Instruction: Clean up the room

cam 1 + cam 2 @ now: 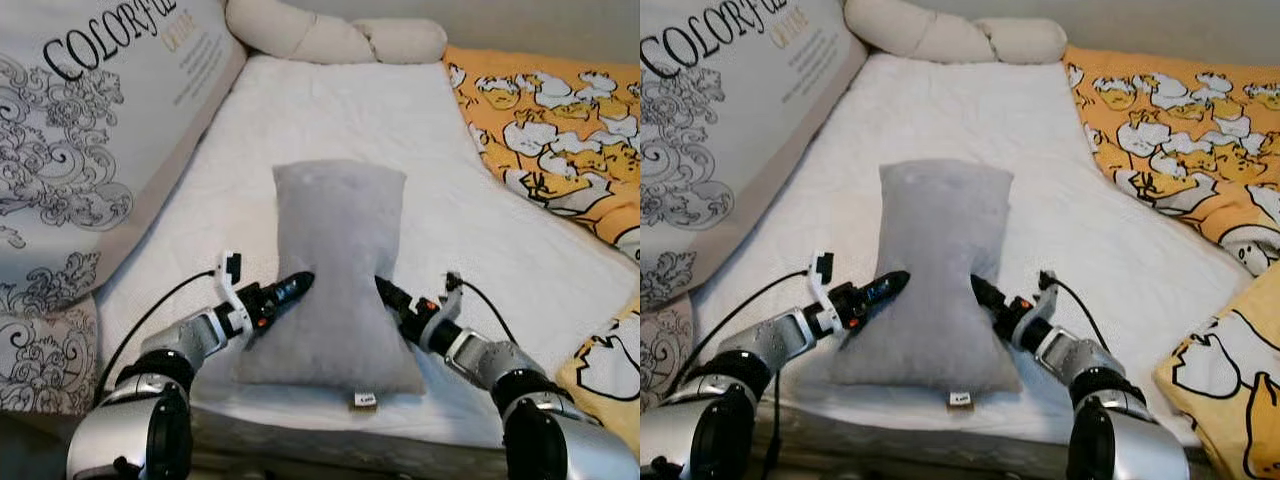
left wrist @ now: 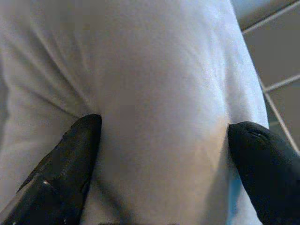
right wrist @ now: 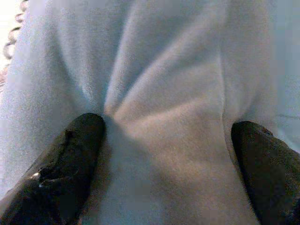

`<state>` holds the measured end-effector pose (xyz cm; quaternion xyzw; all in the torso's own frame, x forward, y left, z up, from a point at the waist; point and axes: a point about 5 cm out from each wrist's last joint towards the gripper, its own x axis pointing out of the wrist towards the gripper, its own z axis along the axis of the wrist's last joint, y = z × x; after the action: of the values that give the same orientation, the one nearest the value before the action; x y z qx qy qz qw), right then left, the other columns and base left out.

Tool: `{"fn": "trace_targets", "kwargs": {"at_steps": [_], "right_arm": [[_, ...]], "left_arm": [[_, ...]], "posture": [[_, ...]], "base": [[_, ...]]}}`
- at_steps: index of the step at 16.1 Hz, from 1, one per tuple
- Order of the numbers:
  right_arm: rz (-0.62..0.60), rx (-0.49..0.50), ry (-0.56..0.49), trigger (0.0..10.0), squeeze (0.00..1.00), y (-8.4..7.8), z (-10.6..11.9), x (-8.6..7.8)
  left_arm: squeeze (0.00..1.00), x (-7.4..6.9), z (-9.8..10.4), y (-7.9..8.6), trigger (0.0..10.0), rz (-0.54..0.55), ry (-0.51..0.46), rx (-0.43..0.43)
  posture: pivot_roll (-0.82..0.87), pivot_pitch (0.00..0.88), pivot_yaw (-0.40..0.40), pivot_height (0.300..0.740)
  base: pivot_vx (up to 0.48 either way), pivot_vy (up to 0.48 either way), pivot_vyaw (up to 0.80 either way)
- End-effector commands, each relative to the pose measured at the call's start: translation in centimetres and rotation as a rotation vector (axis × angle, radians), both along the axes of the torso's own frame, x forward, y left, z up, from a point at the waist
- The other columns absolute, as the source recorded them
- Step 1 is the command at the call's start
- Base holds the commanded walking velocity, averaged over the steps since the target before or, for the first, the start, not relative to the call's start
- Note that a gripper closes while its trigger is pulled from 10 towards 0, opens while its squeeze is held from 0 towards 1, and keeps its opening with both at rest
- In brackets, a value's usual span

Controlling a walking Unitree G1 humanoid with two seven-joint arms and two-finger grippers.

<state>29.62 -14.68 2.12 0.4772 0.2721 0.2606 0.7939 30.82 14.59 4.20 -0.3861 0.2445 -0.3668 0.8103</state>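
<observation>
A grey pillow (image 1: 338,275) lies lengthwise in the middle of a white mattress (image 1: 420,130), its near end close to the mattress's front edge, where a small tag (image 1: 365,400) sticks out. Both silver arms reach forward and inward from the bottom corners of the head views, forearms angled toward each other, pinching the pillow at its waist. The left gripper (image 1: 296,287) presses into the pillow's side at 9 o'clock; the right gripper (image 1: 386,292) presses in at 3 o'clock, and the pillow narrows visibly between them. In the wrist views each pair of black fingers is spread wide, with a fold of grey fabric bulging between the pads: one left fingertip (image 2: 82,140) digs into a crease, and one right fingertip (image 3: 84,136) does the same, with wrinkles fanning out from it. A large patterned cushion (image 1: 90,140) printed with lettering leans at 10 o'clock, a cream bolster (image 1: 330,35) lies across the head of the mattress at 12 o'clock, and an orange quilt with cartoon prints (image 1: 550,130) is bunched from 2 to 4 o'clock.
</observation>
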Motion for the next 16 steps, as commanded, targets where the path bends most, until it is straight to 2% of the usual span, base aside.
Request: {"fn": "trace_targets", "kwargs": {"at_steps": [1,2,3,4,5,6,12,16], "right_arm": [[0.056,0.037,-0.031,10.0,0.00,1.0,0.3,-0.1],[0.066,0.043,-0.042,4.7,0.00,1.0,0.4,-0.1],[0.066,0.042,-0.050,0.0,0.00,0.9,0.5,-0.1],[0.065,0.043,-0.052,0.0,0.00,0.8,0.5,-0.1],[0.068,0.050,-0.062,0.0,0.00,0.6,0.6,-0.1],[0.071,0.054,-0.083,0.0,0.00,0.4,0.7,-0.1],[0.021,0.029,-0.131,0.0,0.00,-0.3,1.0,0.2],[0.008,0.041,-0.175,0.0,0.00,-0.2,1.8,0.8]], "left_arm": [[1.00,0.0,0.4,-1.3,10.0,-0.070,-0.003,-0.051],[1.00,0.0,0.8,-1.4,10.0,-0.104,-0.013,-0.075],[1.00,-0.1,0.8,-1.4,10.0,-0.131,0.001,-0.069],[0.97,-0.1,0.7,-1.4,7.5,-0.141,0.004,-0.051],[0.68,-0.2,0.6,-1.4,4.0,-0.153,0.008,-0.031],[0.00,-0.2,0.5,-1.4,0.0,-0.151,0.007,-0.019],[0.00,-0.1,0.6,-1.0,0.0,-0.132,-0.037,0.012],[0.00,0.6,1.5,-1.3,0.0,-0.131,-0.086,0.016]], "posture": [[0.00,0.000,0.013,0.740],[0.00,0.000,0.015,0.740],[0.00,0.000,0.014,0.740],[0.00,0.000,0.014,0.740],[0.00,0.000,0.013,0.740],[0.00,0.000,0.015,0.740],[0.00,0.000,0.013,0.740],[0.00,0.000,0.013,0.740]], "base": [[0.000,0.000,0.00],[0.000,0.000,0.00],[0.000,0.000,0.00],[0.000,0.000,0.00],[0.000,0.000,0.00],[0.000,0.000,0.00],[0.000,0.000,0.00],[0.000,0.000,0.00]]}}
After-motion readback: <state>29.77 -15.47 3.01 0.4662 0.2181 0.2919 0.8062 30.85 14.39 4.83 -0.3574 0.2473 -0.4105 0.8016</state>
